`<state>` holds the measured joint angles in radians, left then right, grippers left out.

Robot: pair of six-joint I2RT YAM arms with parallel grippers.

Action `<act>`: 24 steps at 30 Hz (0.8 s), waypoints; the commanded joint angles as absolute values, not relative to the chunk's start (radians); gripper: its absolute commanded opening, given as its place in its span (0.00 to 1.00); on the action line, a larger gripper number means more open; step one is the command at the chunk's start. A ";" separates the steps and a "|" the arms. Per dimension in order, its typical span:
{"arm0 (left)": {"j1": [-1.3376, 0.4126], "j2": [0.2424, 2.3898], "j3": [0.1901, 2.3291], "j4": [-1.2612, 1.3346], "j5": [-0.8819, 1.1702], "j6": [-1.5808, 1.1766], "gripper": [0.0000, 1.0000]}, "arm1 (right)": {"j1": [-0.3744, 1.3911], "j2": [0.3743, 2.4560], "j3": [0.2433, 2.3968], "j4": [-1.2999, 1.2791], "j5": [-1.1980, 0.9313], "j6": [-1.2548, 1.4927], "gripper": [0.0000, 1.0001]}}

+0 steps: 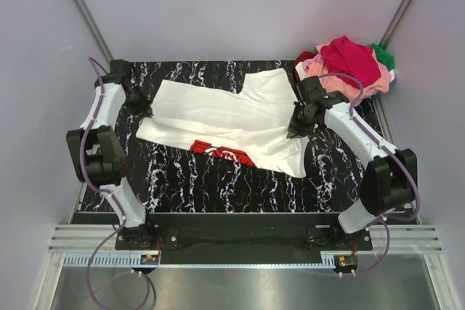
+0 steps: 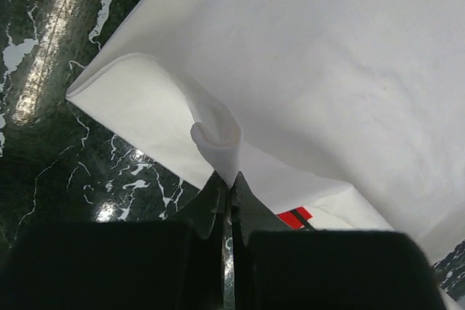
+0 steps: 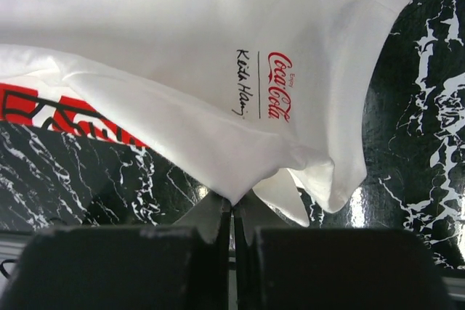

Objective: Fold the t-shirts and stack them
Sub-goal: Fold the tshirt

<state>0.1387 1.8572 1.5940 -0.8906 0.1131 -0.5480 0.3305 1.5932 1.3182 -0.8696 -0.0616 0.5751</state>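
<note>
Cloth lay spread across the middle of the scene: a soft white t-shirt (image 1: 232,110) with a large red printed logo (image 1: 221,152), stretched from left to right and reaching the far part of the tabletop. It lay mostly flat, with its near edge turned so that a strip of the red print showed there. In the right wrist view a small red label (image 3: 278,85) sat on the white cloth beside a line of black script.

The left gripper (image 2: 231,179) was at the shirt's left edge, its jaws pressed together on a small puckered fold of the white cloth. The fold stood up a little from the surface just in front of the fingertips. The right gripper (image 3: 232,201) was at the shirt's right edge, its jaws likewise closed tight on a pinch of the white cloth, with a loose flap hanging just to one side.

At the far right corner lay a rumpled heap of other t-shirts (image 1: 349,67) in pink, magenta, dark red and green, just beside the white shirt's far right corner. Whether the two touched could not be told.

Everything rested on a black table with white marbling (image 1: 218,186), bare along its near side.
</note>
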 commanded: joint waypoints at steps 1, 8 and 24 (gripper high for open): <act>0.178 1.671 1.519 -0.917 0.110 -0.473 0.00 | 0.325 1.430 1.304 -0.922 -0.092 0.552 0.00; 0.281 1.355 1.249 -0.947 0.140 -0.423 0.00 | 0.327 1.129 1.085 -0.977 -0.219 0.598 0.00; 0.333 1.092 1.035 -1.065 0.213 -0.414 0.01 | 0.327 0.897 0.836 -0.980 -0.535 0.672 0.14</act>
<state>0.3241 1.1599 1.0203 -1.0386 0.1722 -0.4355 0.3305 0.9028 0.8234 -1.0130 -0.4084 0.6537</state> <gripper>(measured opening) 0.023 0.148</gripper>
